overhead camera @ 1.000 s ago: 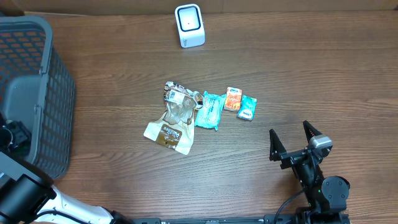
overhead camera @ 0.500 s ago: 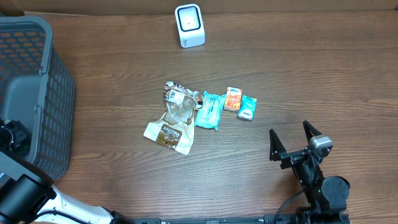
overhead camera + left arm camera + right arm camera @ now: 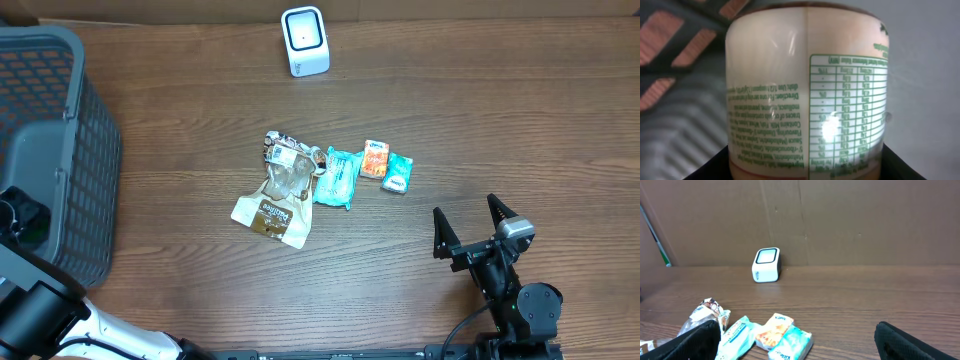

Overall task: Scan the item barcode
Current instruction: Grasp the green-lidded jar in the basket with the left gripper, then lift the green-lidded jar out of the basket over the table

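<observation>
Picking up is the step in hand. The left claw (image 3: 801,171) sits inside the dark grey mesh basket (image 3: 97,150), with the cream plastic bottle with green label print (image 3: 805,90) between its jaws; they grip it. The right claw (image 3: 478,226) gapes wide and empty, with the small white scanner box (image 3: 304,40) far ahead. The next move calls for a lift towards that scanner.

Grey mesh basket (image 3: 100,180), white scanner (image 3: 304,40), cream bottle (image 3: 805,90) — green print.
</observation>
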### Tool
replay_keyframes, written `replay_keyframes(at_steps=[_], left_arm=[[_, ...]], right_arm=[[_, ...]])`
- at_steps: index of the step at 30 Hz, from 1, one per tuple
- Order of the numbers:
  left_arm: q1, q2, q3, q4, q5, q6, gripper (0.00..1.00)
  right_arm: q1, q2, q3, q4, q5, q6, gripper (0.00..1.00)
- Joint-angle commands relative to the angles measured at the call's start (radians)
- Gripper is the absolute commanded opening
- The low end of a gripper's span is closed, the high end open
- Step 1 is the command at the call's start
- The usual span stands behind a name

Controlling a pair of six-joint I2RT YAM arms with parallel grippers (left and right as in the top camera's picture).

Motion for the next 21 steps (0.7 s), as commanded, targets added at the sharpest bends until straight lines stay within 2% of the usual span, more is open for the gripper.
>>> replay_keyframes(at_steps=[1,6,9,16,21], left_arm=[[0.004,-0.005,0.130,-0.051,0.083,-0.096,0.41],[0.005,-0.005,0.328,-0.203,0.177,-0.147,0.37],[0.005,-0.005,0.446,-0.272,0.298,-0.186,0.36],[0.005,-0.005,0.656,-0.373,0.854,-0.221,0.33],[-0.002,-0.007,0.756,-0.388,1.283,-0.236,0.23]], right_arm=[[0.004,-0.007,-0.011,0.005,-0.005,0.004,1.00],[0.004,-0.007,-0.011,0.006,-0.005,0.004,1.00],[0.004,-0.007,-0.011,0.006,-0.005,0.004,1.00],[0.004,-0.007,-0.011,0.005,-0.005,0.004,1.00],[0.004,-0.007,-0.011,0.006,-0.005,0.004,1.00]])
